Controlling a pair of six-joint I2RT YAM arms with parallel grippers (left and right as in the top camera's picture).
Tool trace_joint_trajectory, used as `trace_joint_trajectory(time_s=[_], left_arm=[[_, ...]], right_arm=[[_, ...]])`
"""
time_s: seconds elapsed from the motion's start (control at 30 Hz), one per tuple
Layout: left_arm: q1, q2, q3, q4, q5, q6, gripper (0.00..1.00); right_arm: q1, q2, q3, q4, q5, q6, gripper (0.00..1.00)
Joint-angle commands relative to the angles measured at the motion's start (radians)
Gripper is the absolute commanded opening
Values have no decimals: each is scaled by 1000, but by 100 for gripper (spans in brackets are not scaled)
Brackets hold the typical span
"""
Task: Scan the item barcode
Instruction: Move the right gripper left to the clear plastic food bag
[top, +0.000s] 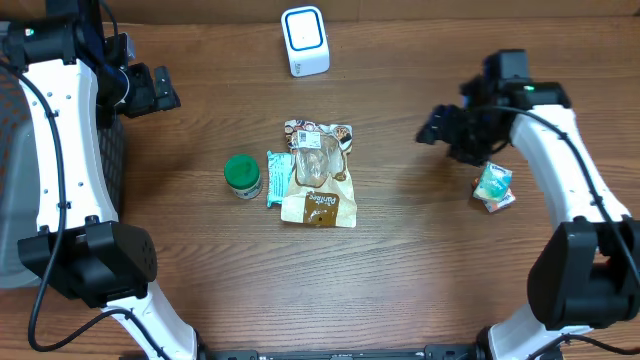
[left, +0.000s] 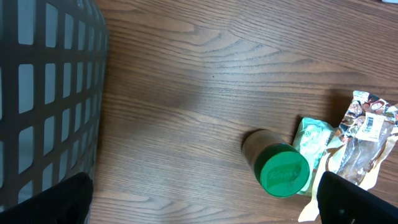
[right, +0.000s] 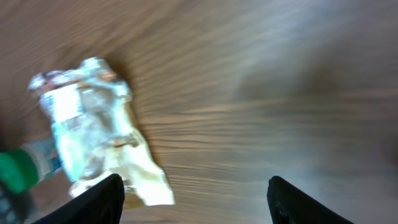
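your right gripper (top: 432, 131) is released, fingers partly open and nothing between them, hanging above bare table (top: 400, 250). the small pale-green packet (top: 493, 185) lies behind that gripper, back by the arm and well clear of the fingers. out ahead of the fingers sits the pile: the snack bag (top: 320, 178) nearest, a mint packet (top: 278, 178) touching its far edge, and the green-lidded jar (top: 242, 175) just beyond. the right wrist view is blurred, but the bag shows ahead and off toward one finger, with the green lid at the frame's edge. the scanner (top: 305, 40) stands well apart from the gripper, off to its side at the far edge of the table.

your left gripper (top: 165, 92) is released too, fingers as far apart as they go and empty. in its wrist view the jar stands upright ahead, nearer one finger, with the basket (left: 50, 93) close on the opposite side.
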Motion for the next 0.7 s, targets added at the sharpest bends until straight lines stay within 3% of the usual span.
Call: trace_joint_trajectory(time_s=[0.0, 0.27, 0.67], left_arm=[[4, -26, 2, 1, -4, 26, 100], [4, -26, 2, 1, -4, 26, 100], [4, -26, 2, 1, -4, 26, 100]], right_arm=[[60, 44, -18, 60, -98, -24, 74], [94, 155, -48, 154, -309, -100, 73], [101, 308, -54, 151, -346, -208, 74]])
